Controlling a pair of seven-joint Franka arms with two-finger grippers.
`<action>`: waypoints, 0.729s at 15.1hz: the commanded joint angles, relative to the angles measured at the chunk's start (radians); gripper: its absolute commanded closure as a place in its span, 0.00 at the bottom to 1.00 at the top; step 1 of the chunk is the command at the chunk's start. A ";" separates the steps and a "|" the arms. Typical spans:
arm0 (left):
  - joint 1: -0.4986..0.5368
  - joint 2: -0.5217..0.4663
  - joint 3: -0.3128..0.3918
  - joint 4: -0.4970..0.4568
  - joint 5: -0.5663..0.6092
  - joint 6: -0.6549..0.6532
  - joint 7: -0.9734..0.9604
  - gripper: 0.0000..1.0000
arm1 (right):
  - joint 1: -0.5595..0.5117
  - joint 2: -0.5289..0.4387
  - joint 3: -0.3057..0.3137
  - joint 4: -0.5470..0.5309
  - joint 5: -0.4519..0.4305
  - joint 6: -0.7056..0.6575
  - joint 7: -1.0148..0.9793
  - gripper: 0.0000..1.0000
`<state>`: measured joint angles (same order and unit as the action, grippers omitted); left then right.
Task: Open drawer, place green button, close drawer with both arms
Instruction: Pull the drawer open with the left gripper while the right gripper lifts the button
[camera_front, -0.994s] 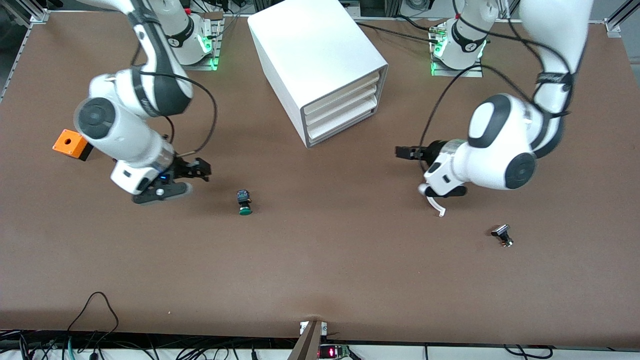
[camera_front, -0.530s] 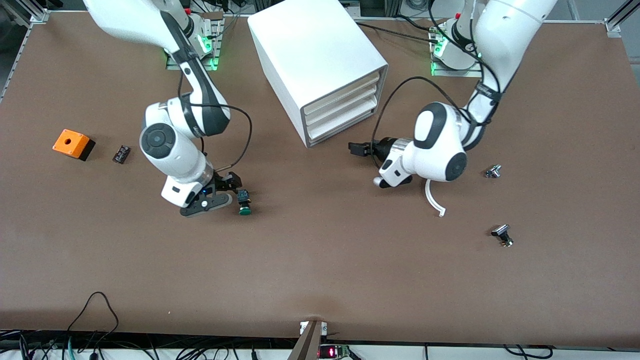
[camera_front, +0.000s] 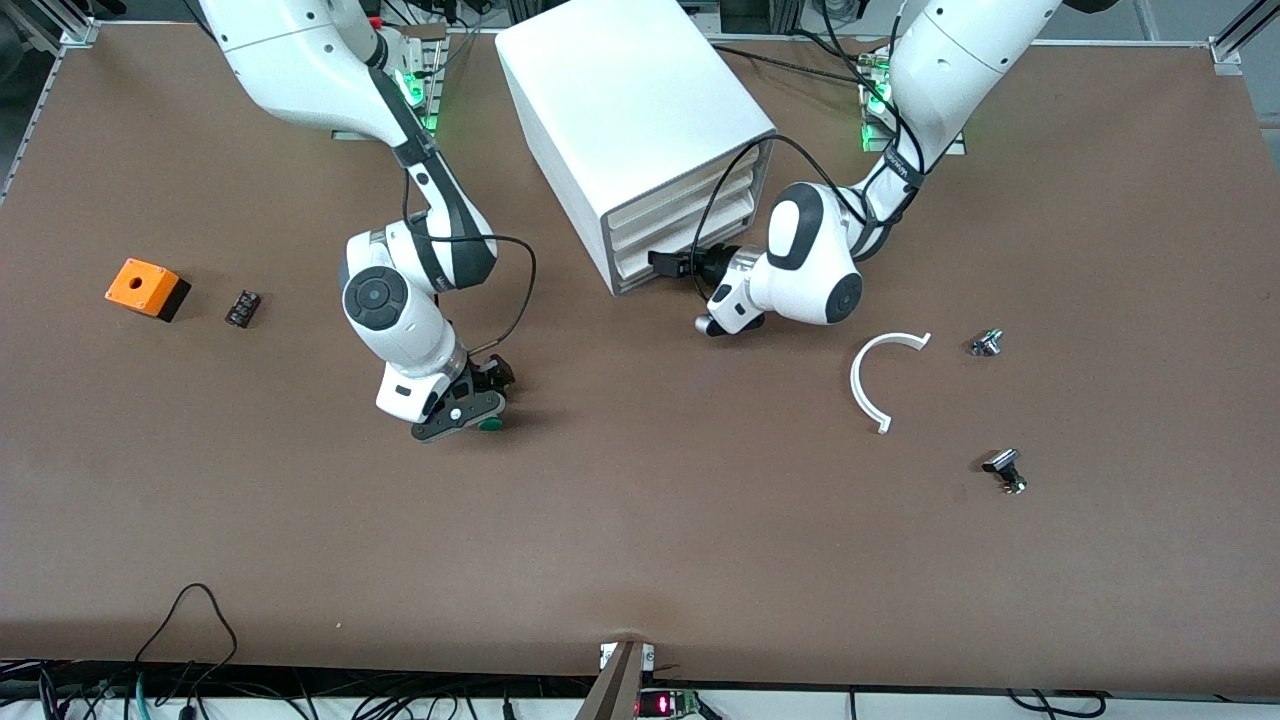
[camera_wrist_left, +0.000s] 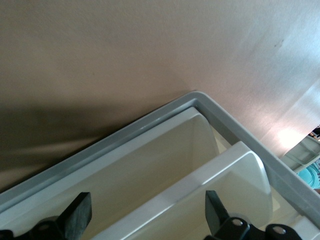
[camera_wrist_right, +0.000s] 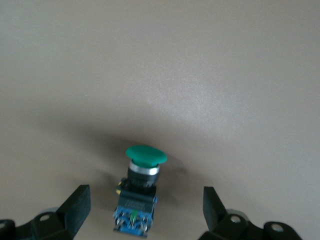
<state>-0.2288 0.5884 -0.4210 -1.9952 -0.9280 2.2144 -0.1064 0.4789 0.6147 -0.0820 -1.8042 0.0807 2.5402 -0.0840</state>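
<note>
The button (camera_wrist_right: 138, 199), green cap and black-blue body, lies on its side on the table. My right gripper (camera_wrist_right: 145, 210) is open and low over it, not touching. In the front view only the green cap (camera_front: 490, 424) shows under the right gripper (camera_front: 487, 392). The white cabinet (camera_front: 640, 120) has all three drawers shut. My left gripper (camera_front: 662, 263) is open at the bottom drawer's front (camera_front: 690, 247). In the left wrist view its fingers (camera_wrist_left: 80, 220) flank the drawer front (camera_wrist_left: 150, 155).
An orange box (camera_front: 146, 287) and a small black part (camera_front: 241, 307) lie toward the right arm's end. A white curved strip (camera_front: 872, 380) and two small metal parts (camera_front: 986, 342) (camera_front: 1005, 470) lie toward the left arm's end.
My right gripper has come down toward the button and is still above it. My left gripper has moved to the cabinet's bottom drawer front, uncovering the white curved strip.
</note>
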 joint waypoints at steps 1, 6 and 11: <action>0.009 -0.024 -0.010 -0.033 -0.031 0.011 0.031 0.00 | 0.001 0.040 -0.001 0.008 -0.001 0.041 -0.014 0.00; 0.016 -0.015 -0.027 -0.068 -0.035 0.039 0.112 0.10 | 0.003 0.031 -0.001 -0.037 -0.001 0.041 0.000 0.00; 0.043 -0.005 -0.004 -0.056 -0.020 0.039 0.201 1.00 | 0.003 0.016 0.001 -0.086 -0.001 0.087 0.000 0.13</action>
<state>-0.2101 0.5844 -0.4423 -2.0303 -0.9475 2.2356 0.0401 0.4788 0.6619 -0.0820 -1.8348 0.0807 2.5805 -0.0843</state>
